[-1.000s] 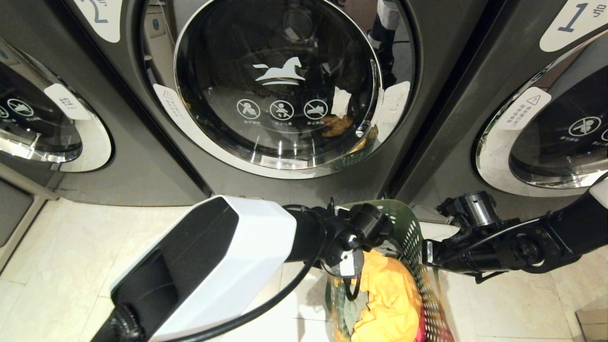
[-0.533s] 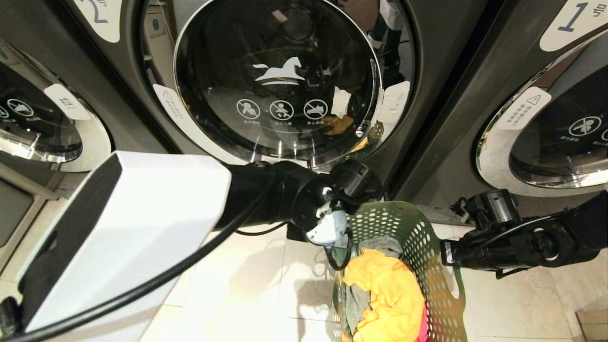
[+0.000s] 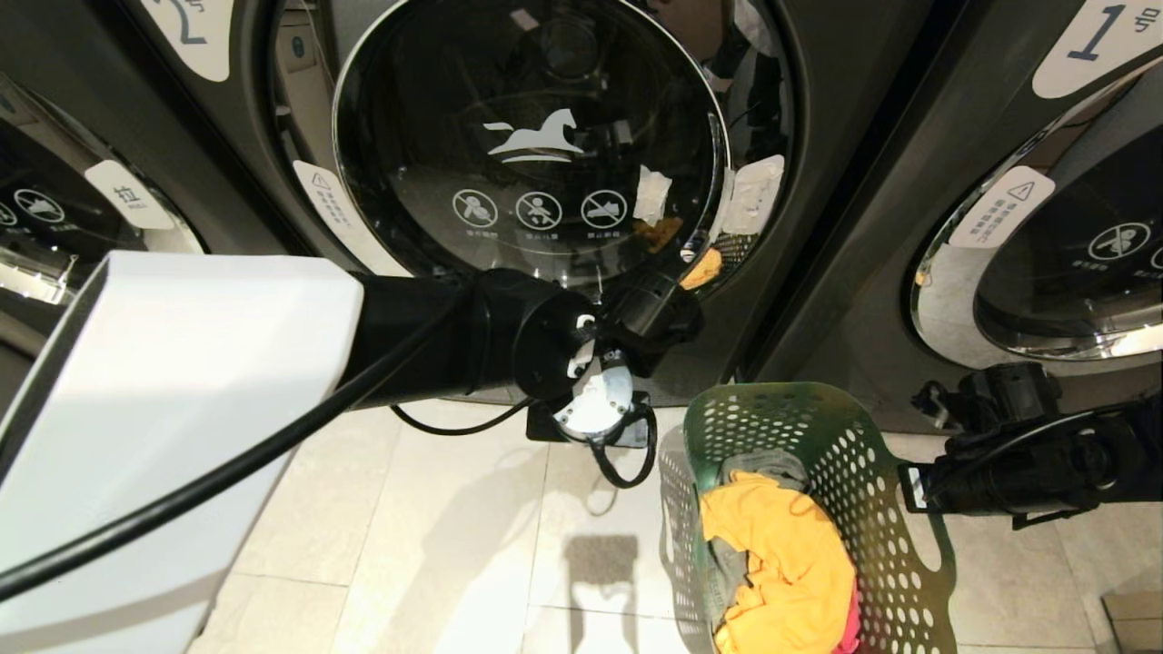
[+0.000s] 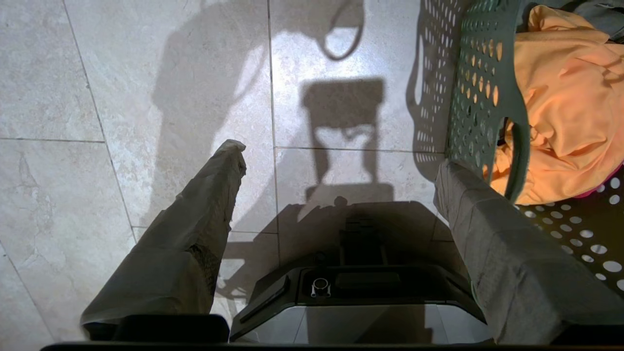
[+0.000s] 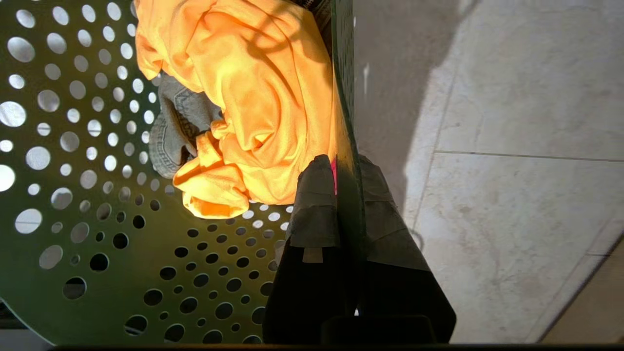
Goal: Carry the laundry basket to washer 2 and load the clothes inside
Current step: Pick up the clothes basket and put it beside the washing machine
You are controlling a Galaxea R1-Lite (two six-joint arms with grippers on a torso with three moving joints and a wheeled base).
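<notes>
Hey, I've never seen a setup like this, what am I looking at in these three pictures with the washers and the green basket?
A two-armed robot stands in a laundry. One camera on its head looks down at washer 2, door closed. Two more sit on its wrists. The laundry basket stands on the tiled floor, holding an orange garment and something grey. The right gripper is shut on the basket's wall. The left gripper hangs open over the floor beside the basket, holding nothing.

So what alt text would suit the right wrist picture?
The right gripper is clamped on the rim of the laundry basket, a dark green, perforated one holding an orange garment and grey denim, with pale floor tiles alongside.
</notes>
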